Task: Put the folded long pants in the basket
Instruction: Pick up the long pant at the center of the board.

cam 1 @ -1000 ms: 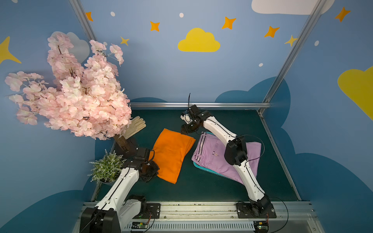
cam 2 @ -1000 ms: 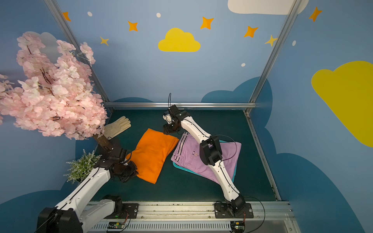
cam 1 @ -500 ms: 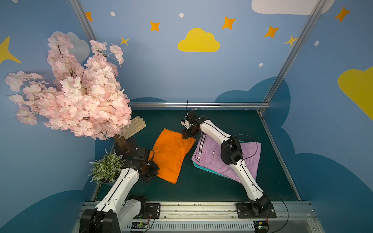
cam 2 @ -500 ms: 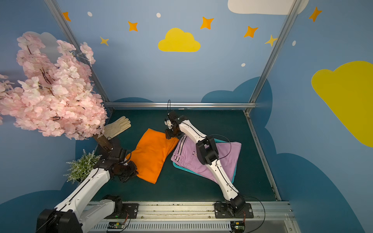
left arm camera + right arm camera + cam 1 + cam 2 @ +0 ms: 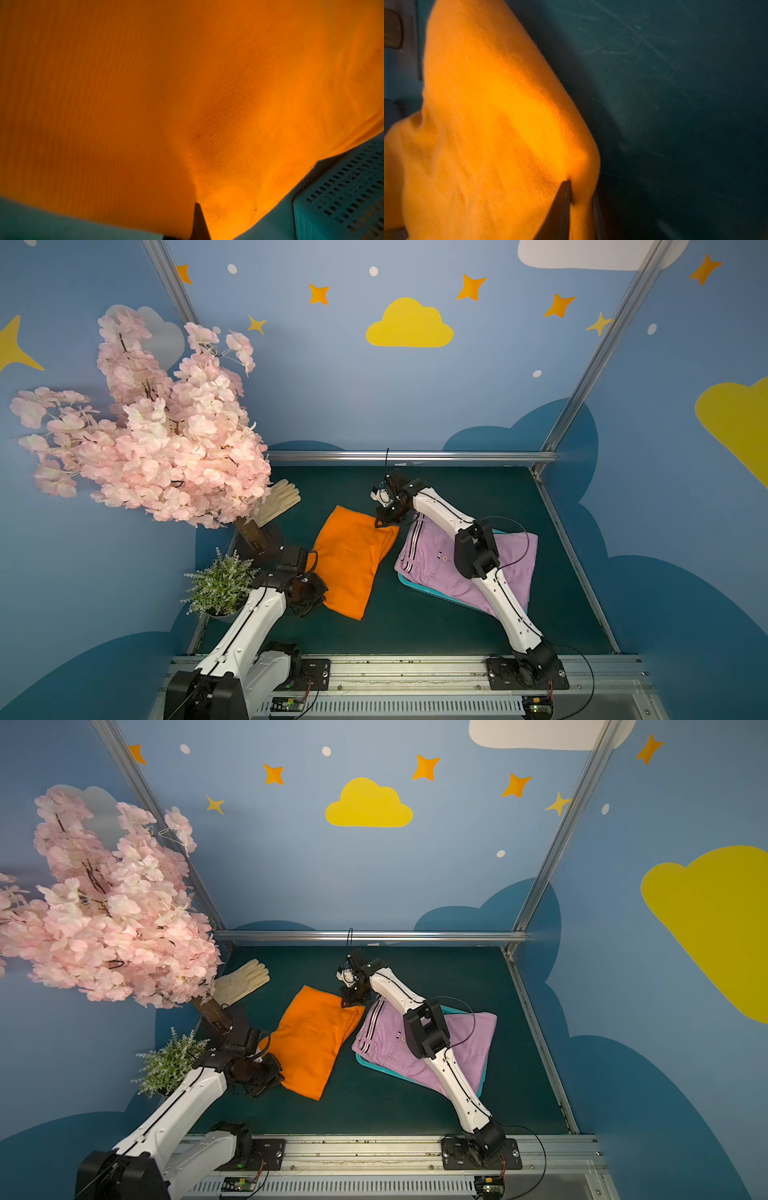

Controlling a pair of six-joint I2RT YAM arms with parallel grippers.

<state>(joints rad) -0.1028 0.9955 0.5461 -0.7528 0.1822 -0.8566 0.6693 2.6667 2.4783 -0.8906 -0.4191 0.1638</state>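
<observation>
The orange folded long pants (image 5: pixel 353 560) (image 5: pixel 311 1040) lie mid-table. My left gripper (image 5: pixel 316 590) (image 5: pixel 277 1076) is shut on their near left edge; orange cloth (image 5: pixel 145 93) fills the left wrist view above one dark finger (image 5: pixel 200 224). My right gripper (image 5: pixel 386 522) (image 5: pixel 352 1002) (image 5: pixel 579 199) is shut on their far right corner, with cloth (image 5: pixel 488 124) pinched between the fingers. The lilac pants (image 5: pixel 432 560) (image 5: pixel 386 1040) with a striped waistband lie over the turquoise basket (image 5: pixel 415 590) (image 5: pixel 372 1068) (image 5: pixel 342 197), which shows only at its rim and perforated wall.
A cream glove (image 5: pixel 278 499) (image 5: pixel 243 979) lies at the far left by the pink blossom tree (image 5: pixel 158 439). A small potted plant (image 5: pixel 220 585) stands next to my left arm. A metal rail (image 5: pixel 411 456) bounds the far edge.
My right gripper has come down and leftward from beyond the orange pants onto their far right corner and closed on it. The left arm has not moved.
</observation>
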